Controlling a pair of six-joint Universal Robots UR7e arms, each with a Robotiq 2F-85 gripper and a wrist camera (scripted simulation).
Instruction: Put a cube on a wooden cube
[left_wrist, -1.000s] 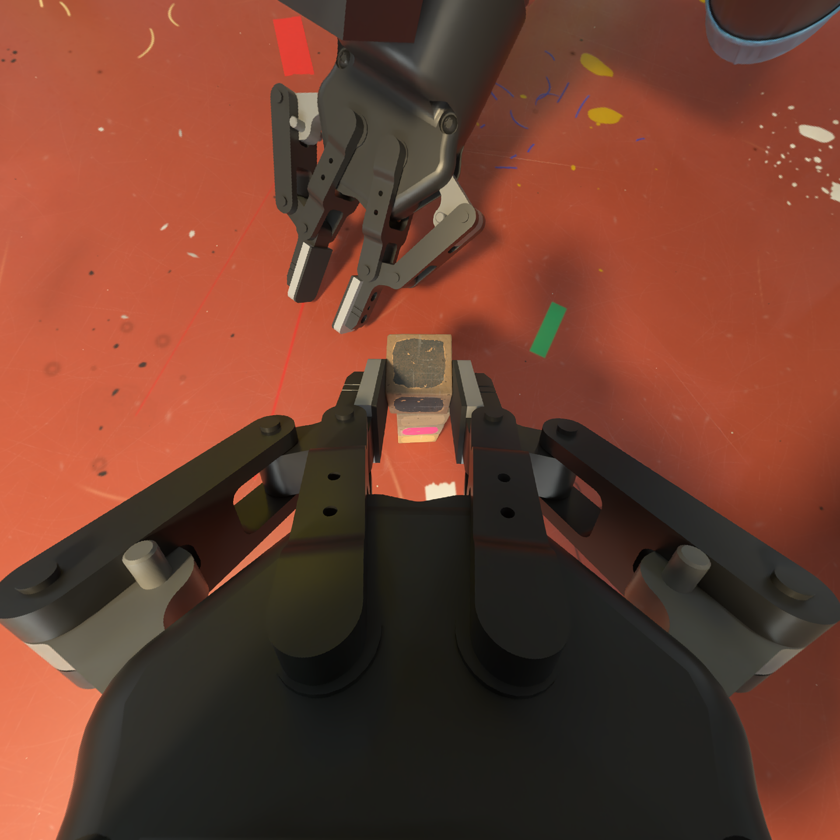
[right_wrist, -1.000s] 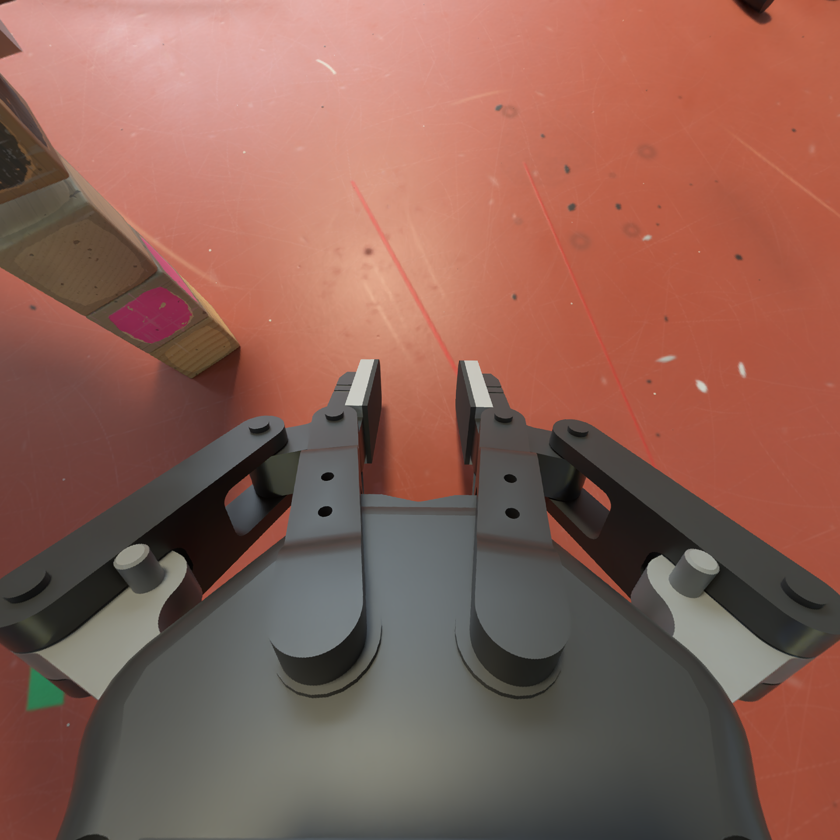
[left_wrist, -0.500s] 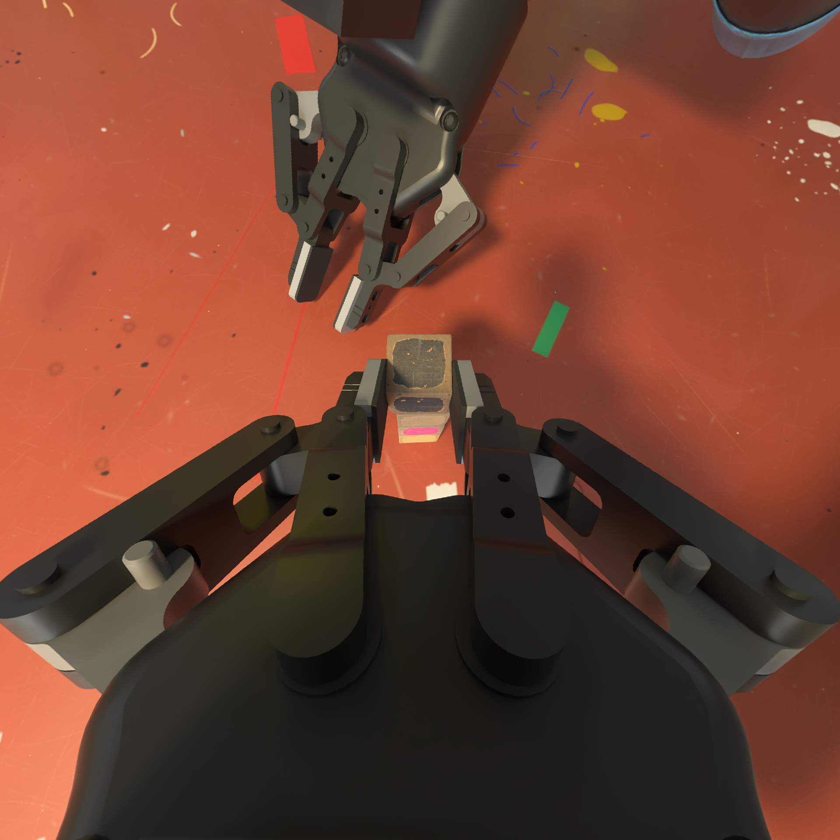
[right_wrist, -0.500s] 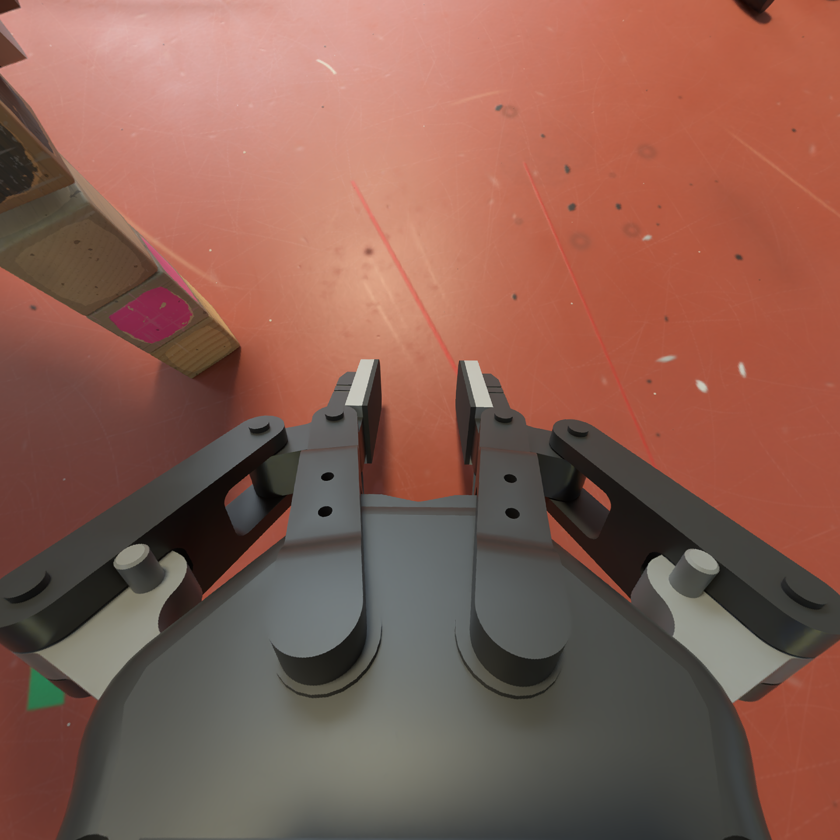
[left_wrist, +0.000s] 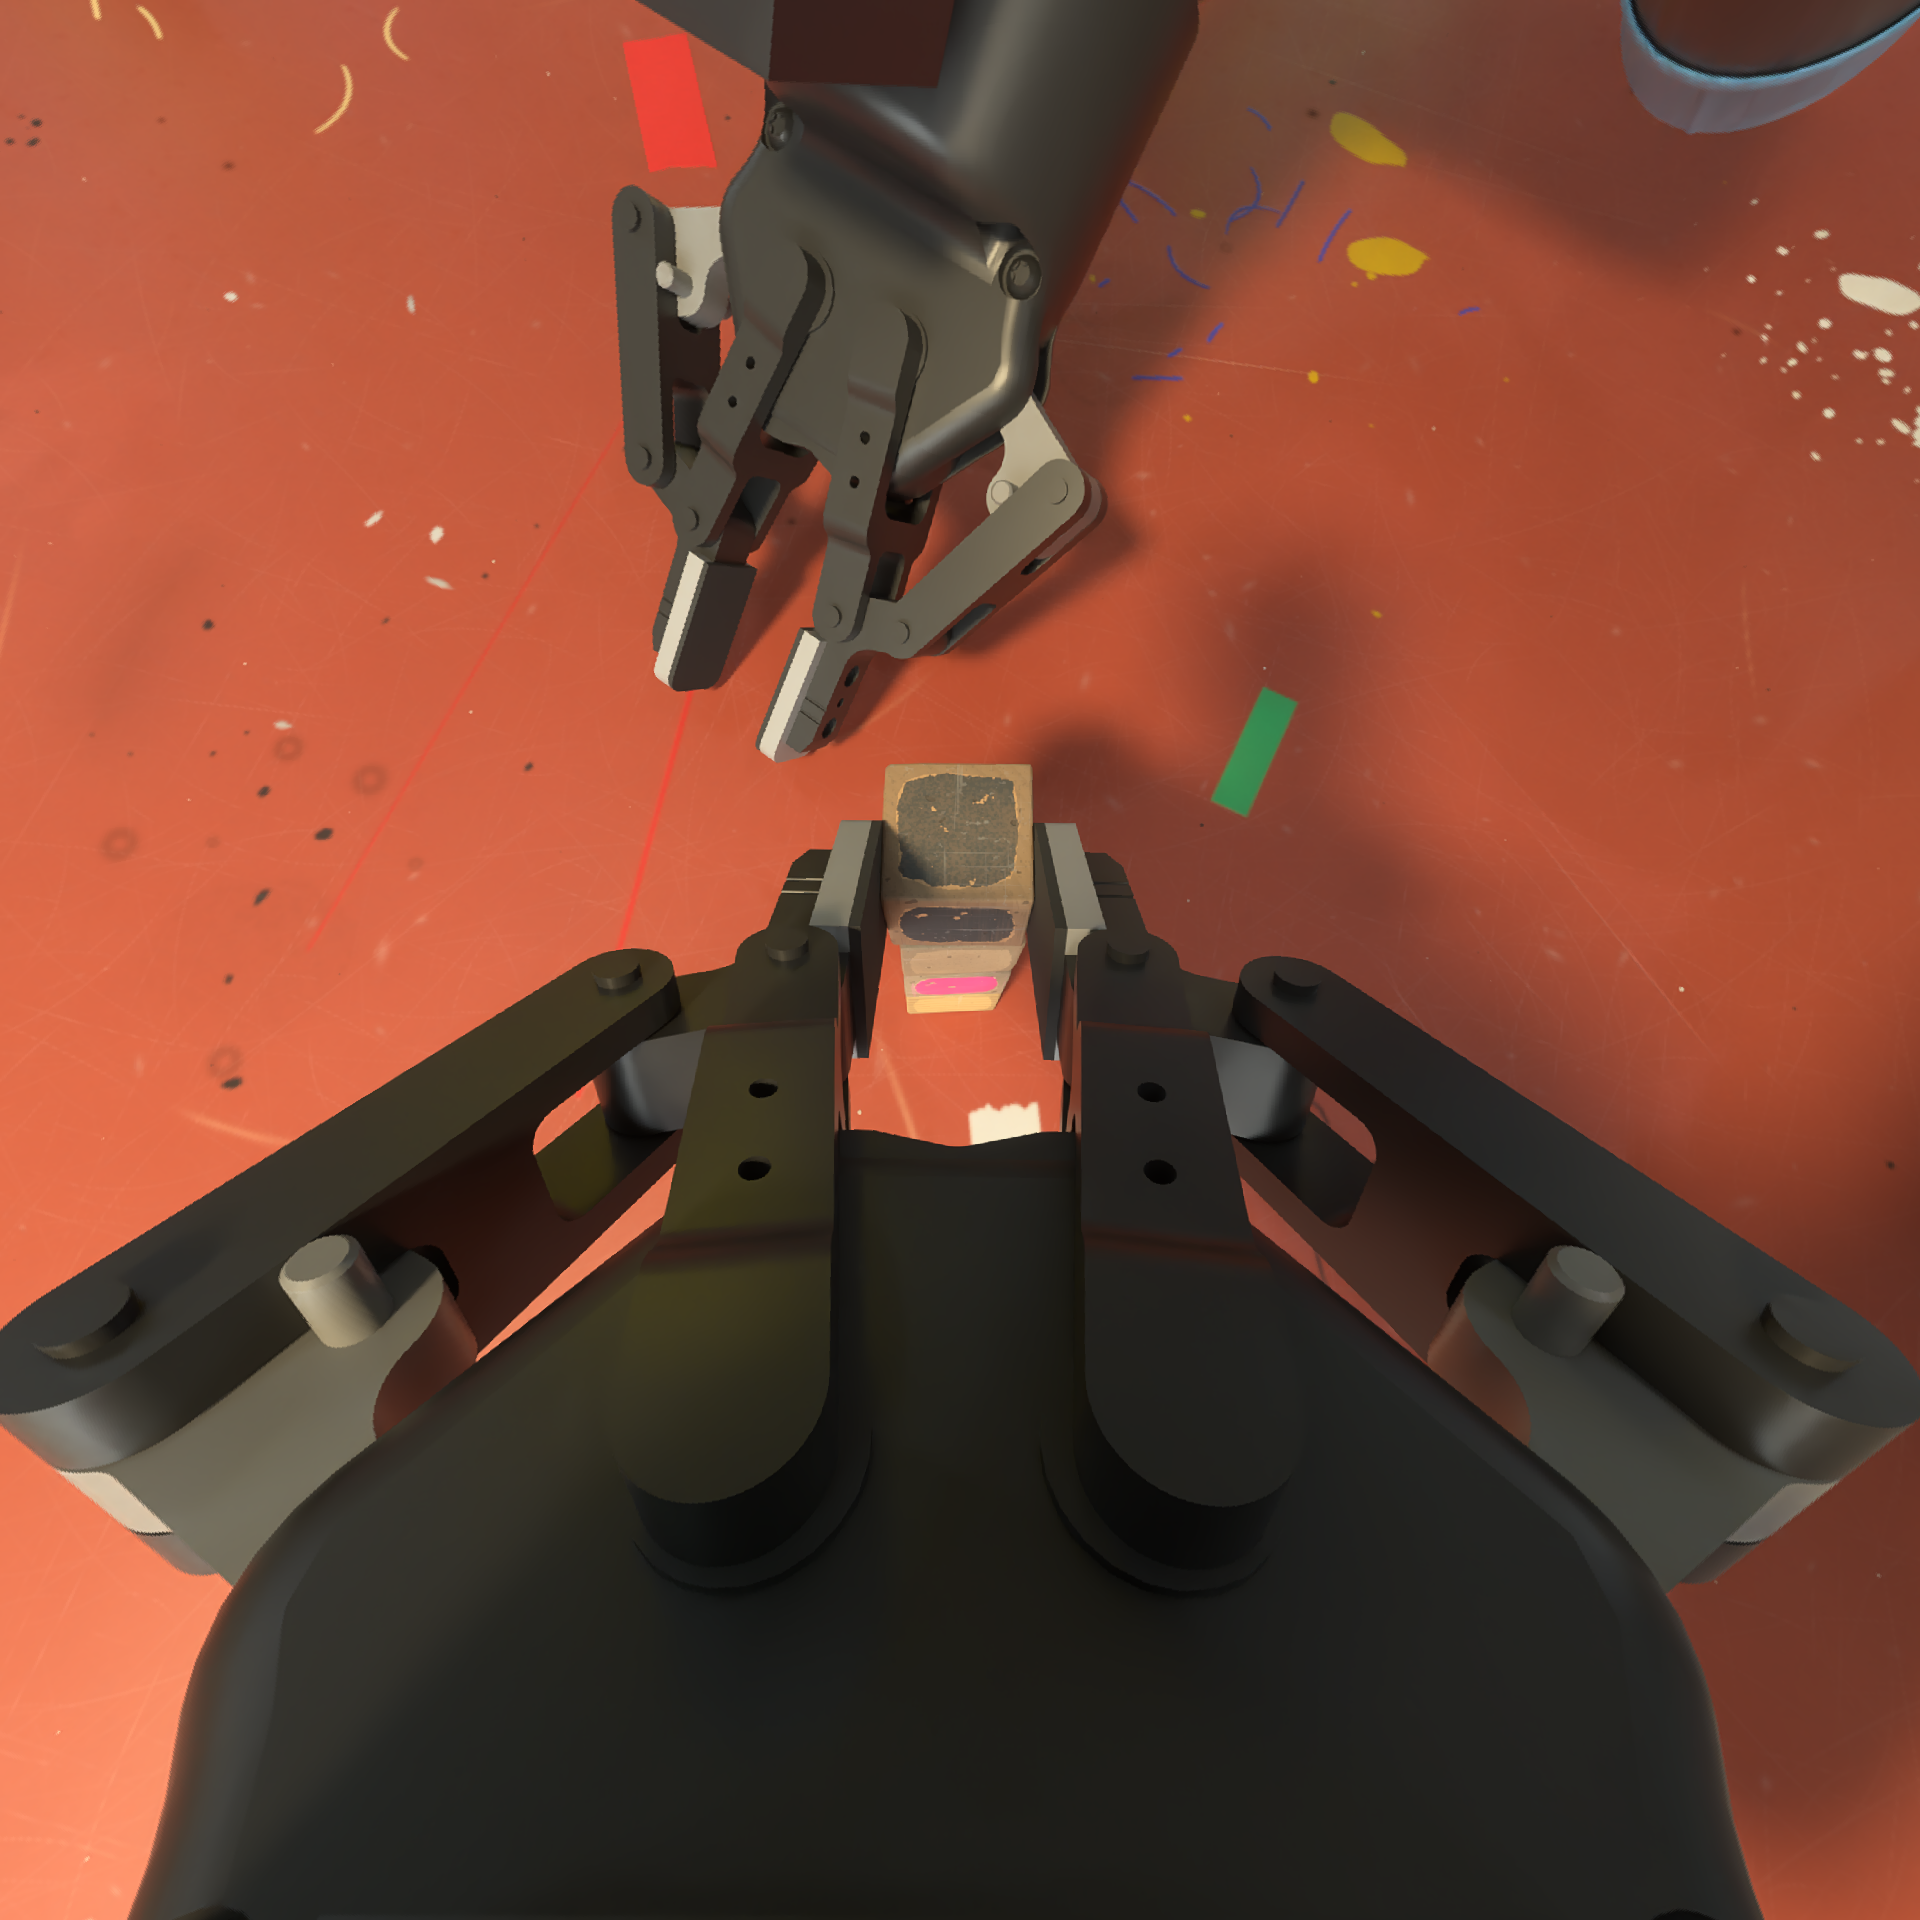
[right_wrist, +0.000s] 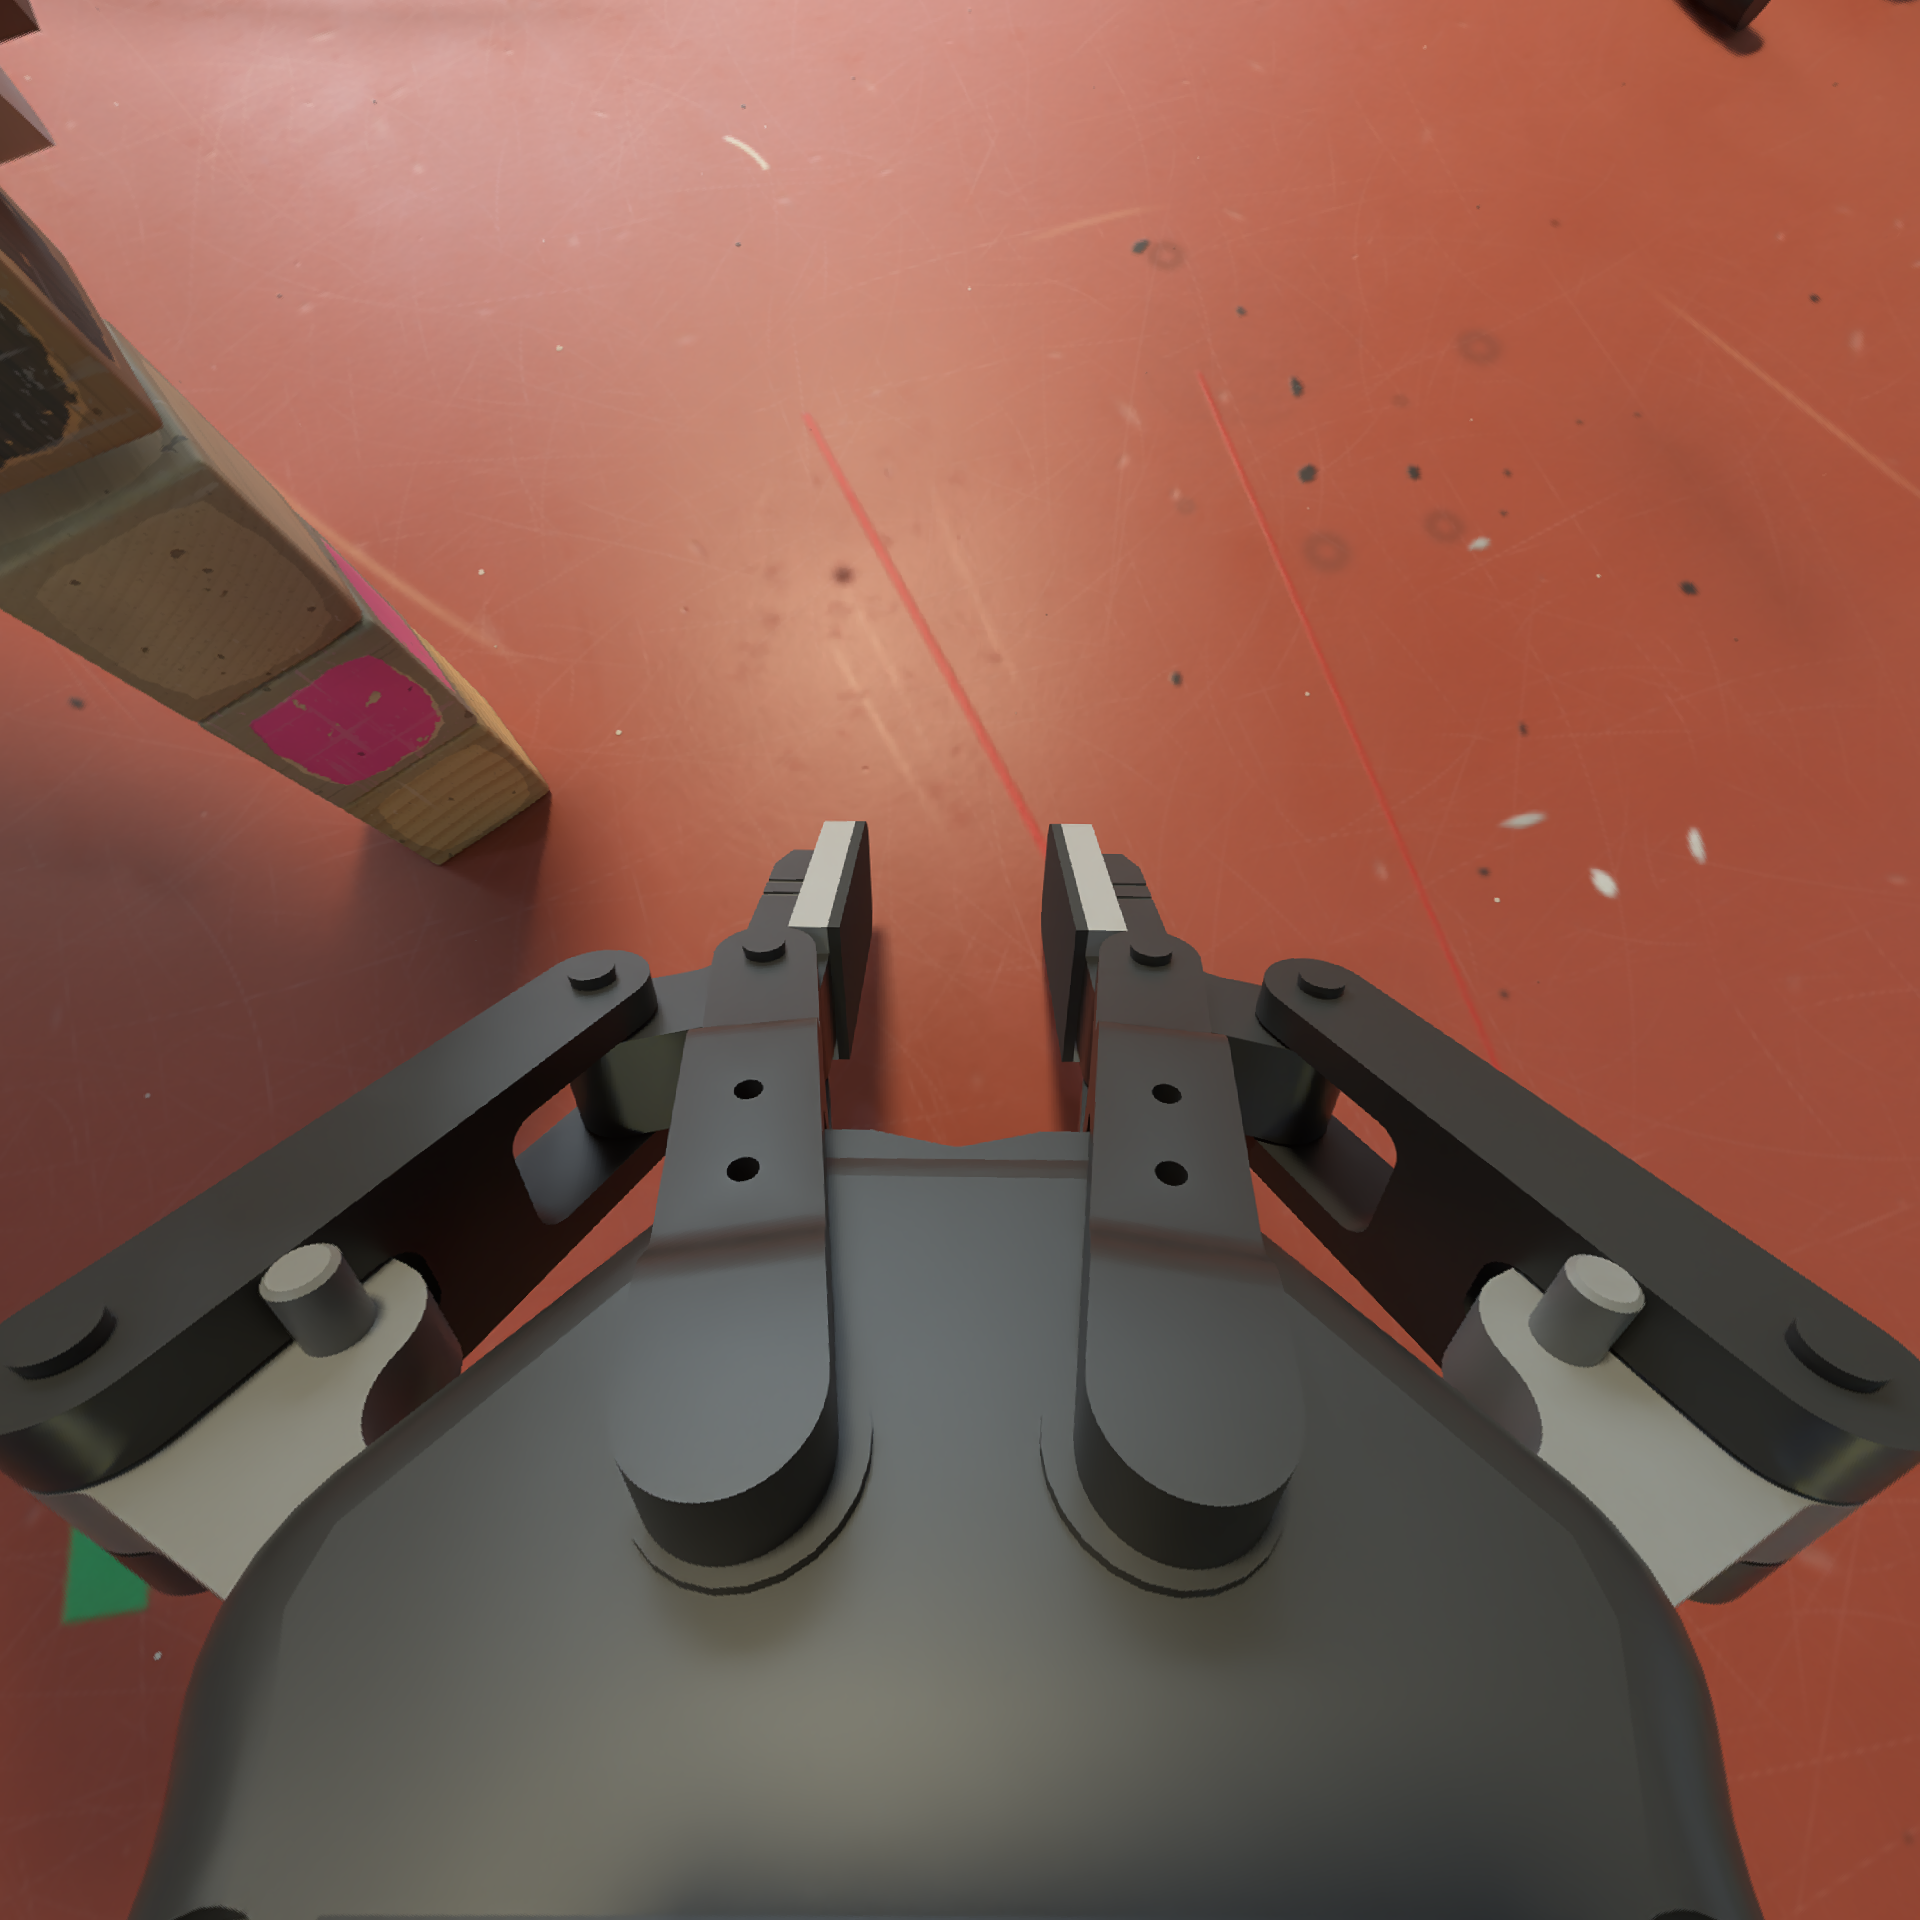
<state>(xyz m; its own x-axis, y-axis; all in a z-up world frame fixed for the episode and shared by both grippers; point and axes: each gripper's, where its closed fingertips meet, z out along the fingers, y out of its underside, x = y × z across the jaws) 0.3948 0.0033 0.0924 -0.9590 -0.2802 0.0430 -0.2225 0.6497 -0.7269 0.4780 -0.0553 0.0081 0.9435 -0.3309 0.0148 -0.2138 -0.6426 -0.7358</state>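
Note:
A stack of wooden cubes stands on the red table (left_wrist: 1455, 935). Its top cube (left_wrist: 956, 831) has a worn black top face, and a cube with pink faces (left_wrist: 951, 985) shows lower down. My left gripper (left_wrist: 958, 862) is above the stack, shut on the top cube, with one pad on each side. In the right wrist view the same stack (right_wrist: 187, 592) leans in at the left, with the pink-faced cube (right_wrist: 343, 717) above a plain wood one (right_wrist: 457, 800). My right gripper (right_wrist: 956, 894) is partly open and empty, low over the bare table beside the stack. It also shows in the left wrist view (left_wrist: 738, 707).
Flat tape marks lie on the table: green (left_wrist: 1254, 750) right of the stack, red (left_wrist: 670, 104) at the far side, white (left_wrist: 1003, 1122) under my left gripper. A blue-grey rimmed object (left_wrist: 1766, 73) sits at the top right. Paint specks and scratches cover the surface.

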